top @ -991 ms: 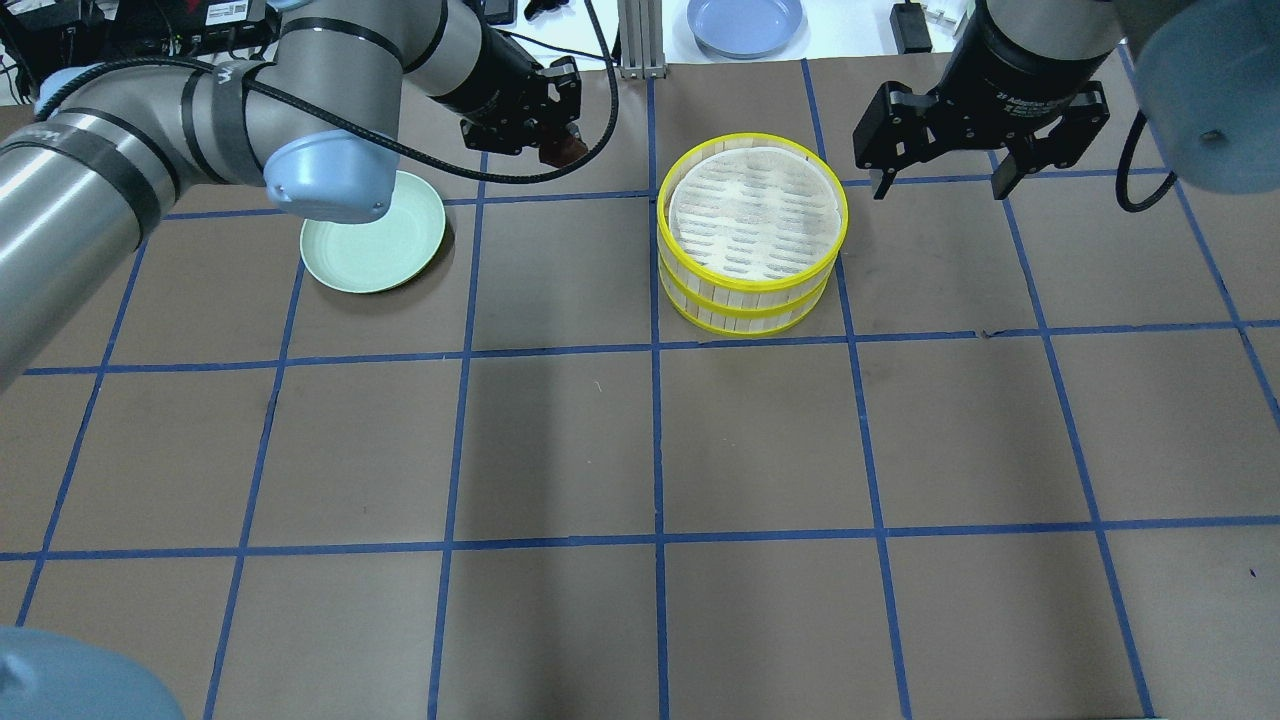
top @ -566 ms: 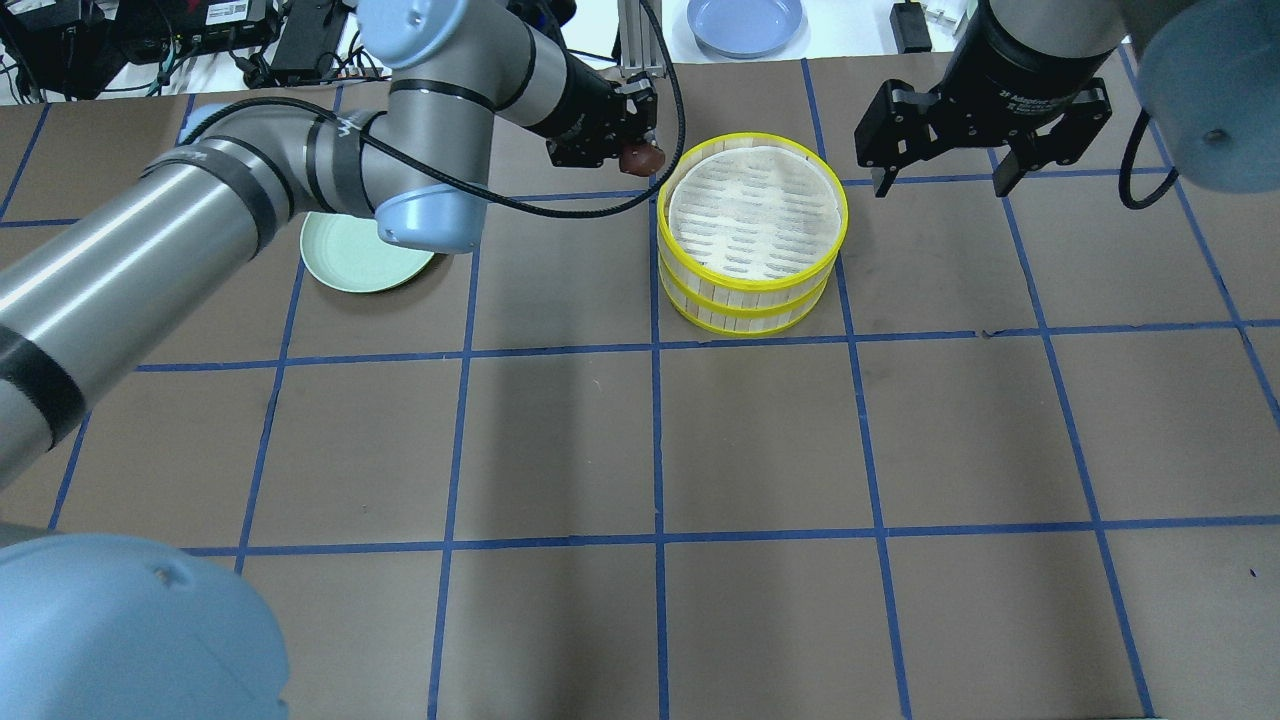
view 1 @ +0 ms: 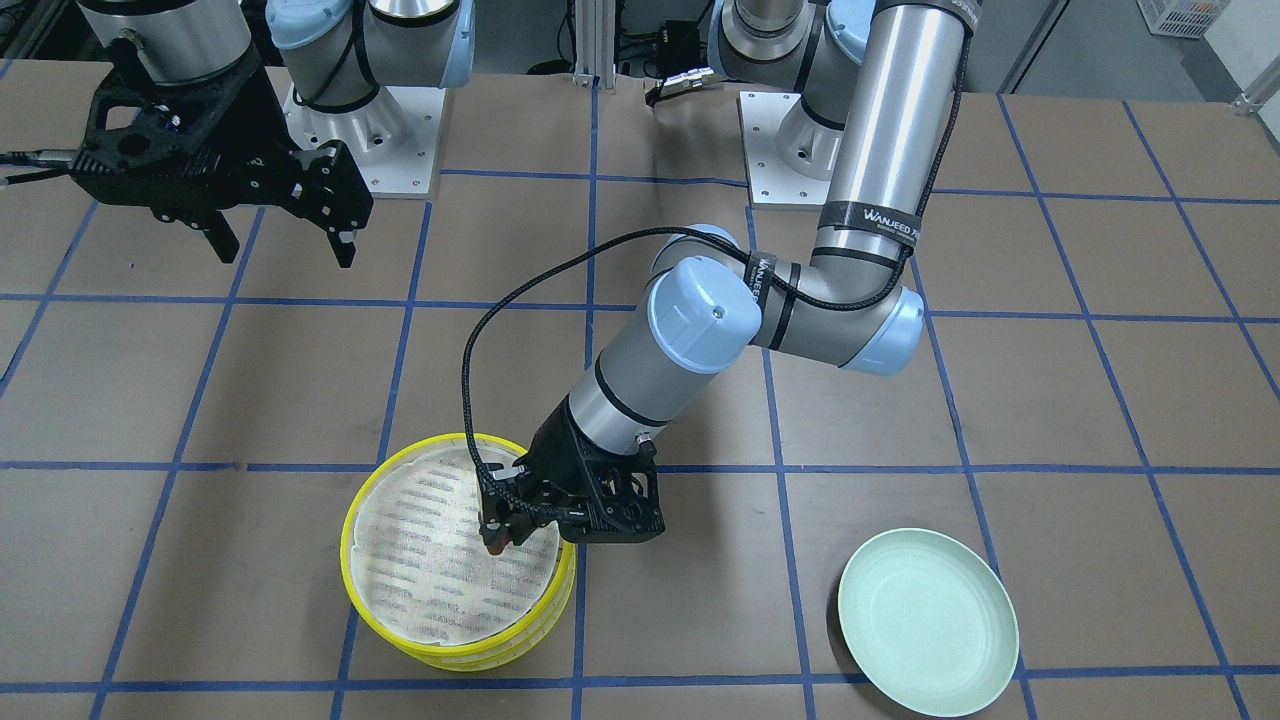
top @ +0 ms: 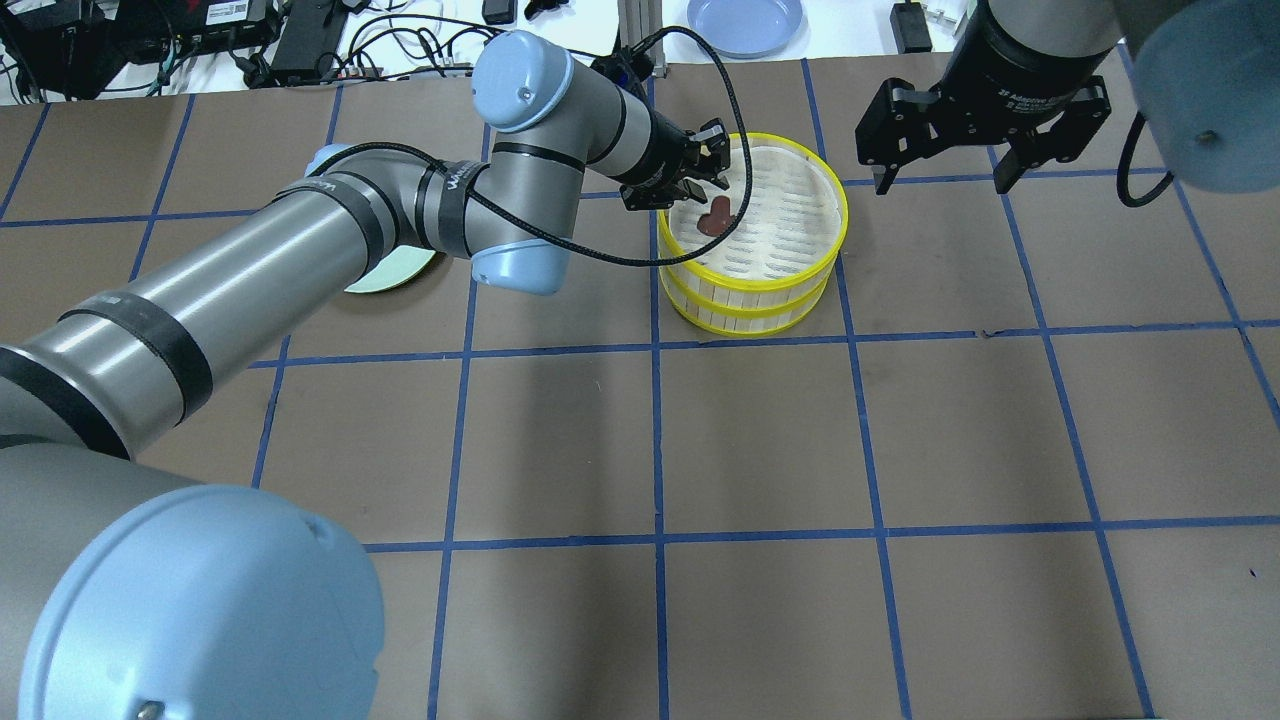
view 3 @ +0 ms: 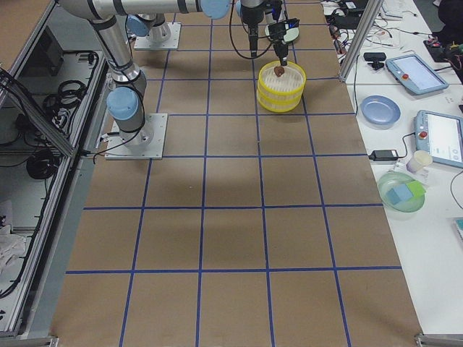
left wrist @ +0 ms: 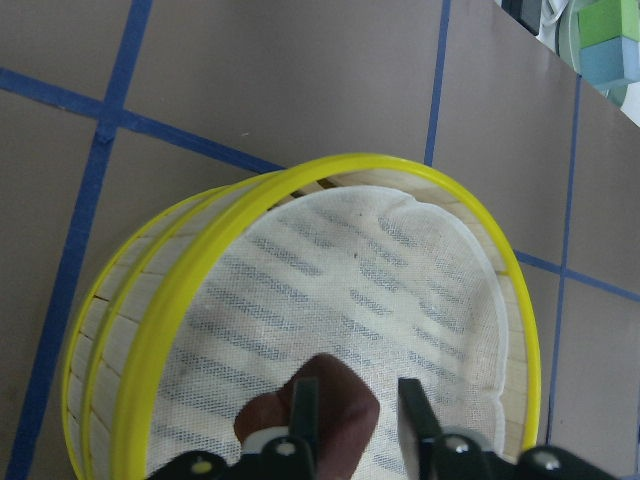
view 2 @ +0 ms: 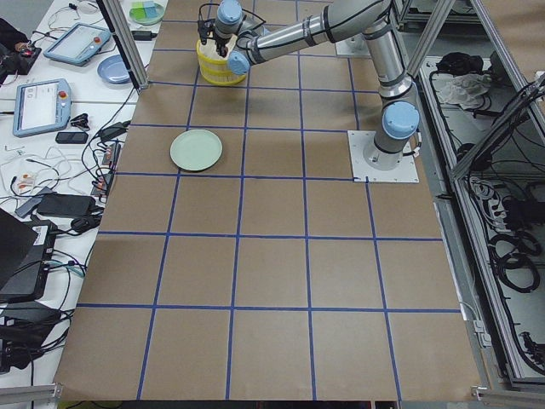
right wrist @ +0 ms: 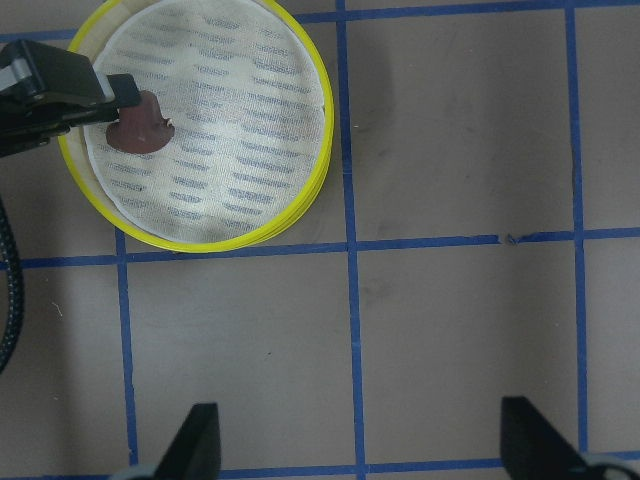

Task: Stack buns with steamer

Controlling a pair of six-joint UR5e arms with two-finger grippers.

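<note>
The steamer (top: 838,225) stands on the brown table (top: 700,450) as two yellow-rimmed tiers, one set squarely on the other, with the striped white mesh of the upper tier open to view. The left gripper (view 1: 495,535) reaches down into that upper tier, just inside the rim on the robot's left side. Its fingers (left wrist: 305,400) are drawn close together and are letting go of the dark bun (top: 716,215) at their tips. The reddish-brown lump bulges past one finger in the wrist view. It is low over the mesh, and whether it touches the mesh cannot be told.

A black strap (view 1: 865,222) around the left arm (view 1: 690,350) carries white lettering that reads "WANJEED".

The right gripper (top: 940,185) hovers off the steamer's other side, raised above the table. Its jaws are spread wide with nothing between them. White print on its black body is not legible.

The green plate (view 1: 928,620) lies well apart from the steamer on the robot's left, bare, and is mostly hidden under the left arm in the overhead view.
</note>
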